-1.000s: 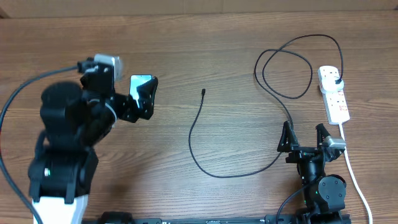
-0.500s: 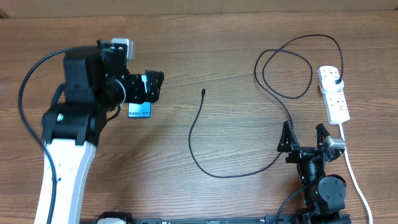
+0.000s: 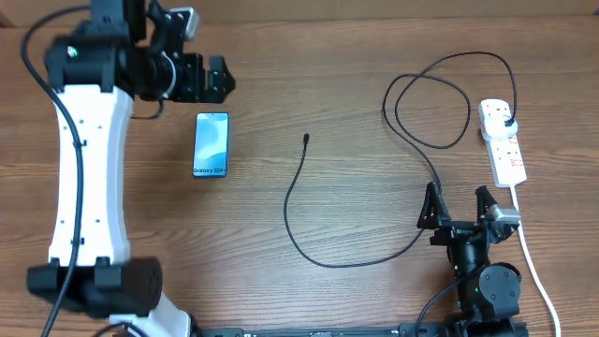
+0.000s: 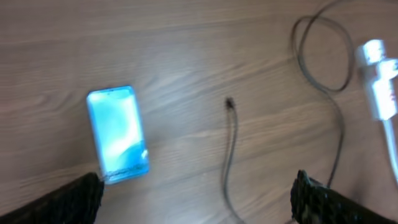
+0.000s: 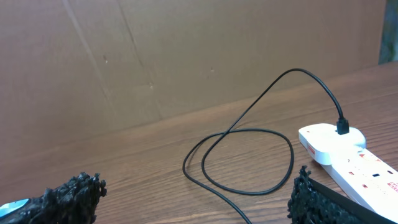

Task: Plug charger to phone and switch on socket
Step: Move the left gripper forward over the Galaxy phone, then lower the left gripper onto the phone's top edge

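Observation:
The phone (image 3: 211,144) lies flat on the wooden table, screen up, with its "Galaxy S24" text at the near end. It also shows in the left wrist view (image 4: 118,134). My left gripper (image 3: 213,79) is open and empty, raised above the table just behind the phone. The charger's connector tip (image 3: 307,139) lies free to the right of the phone (image 4: 229,102). Its black cable (image 3: 323,262) curves and loops to a plug (image 3: 506,122) seated in the white socket strip (image 3: 505,150). My right gripper (image 3: 459,208) is open and empty near the front edge, beside the cable.
The strip's white cord (image 3: 532,257) runs to the front edge past my right arm. In the right wrist view the cable loop (image 5: 249,155) and the strip (image 5: 339,149) lie ahead, with a brown wall behind the table.
My left gripper stayed open and empty, and the phone still lies flat on the table. The left arm came down and drew back toward the far edge. The right arm has not moved.

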Controlling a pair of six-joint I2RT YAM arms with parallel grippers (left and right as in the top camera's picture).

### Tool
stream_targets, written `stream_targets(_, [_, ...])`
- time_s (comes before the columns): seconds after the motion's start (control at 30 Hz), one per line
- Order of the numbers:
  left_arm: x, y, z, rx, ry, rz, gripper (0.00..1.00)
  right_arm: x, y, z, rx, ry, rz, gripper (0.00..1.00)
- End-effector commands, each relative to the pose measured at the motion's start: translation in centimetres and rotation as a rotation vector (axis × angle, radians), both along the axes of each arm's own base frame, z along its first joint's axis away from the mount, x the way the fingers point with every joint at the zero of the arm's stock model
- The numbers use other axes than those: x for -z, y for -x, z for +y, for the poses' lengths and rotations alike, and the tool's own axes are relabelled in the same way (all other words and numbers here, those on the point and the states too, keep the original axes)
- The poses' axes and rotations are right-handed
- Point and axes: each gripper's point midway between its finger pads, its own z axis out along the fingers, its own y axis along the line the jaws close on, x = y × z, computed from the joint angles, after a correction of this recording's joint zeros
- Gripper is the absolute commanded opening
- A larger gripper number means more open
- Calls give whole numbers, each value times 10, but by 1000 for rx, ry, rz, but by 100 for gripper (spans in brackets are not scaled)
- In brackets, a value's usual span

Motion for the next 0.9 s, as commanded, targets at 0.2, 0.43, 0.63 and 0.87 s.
stream_targets(0.2, [19,-1,22,87,-170,40,99,1,0,-3,14,3,-7,100])
stream_targets(0.43, [38,-14,17,71,-136,78,100,1,0,-3,14,2,-7,100])
stream_targets(0.63, [80,-26,47,-140,-241,223,100,1,0,-3,14,3,-7,100])
stream_targets(0.87, [129,-35,47,-124,-252,339,100,1,0,-3,14,3,-7,100])
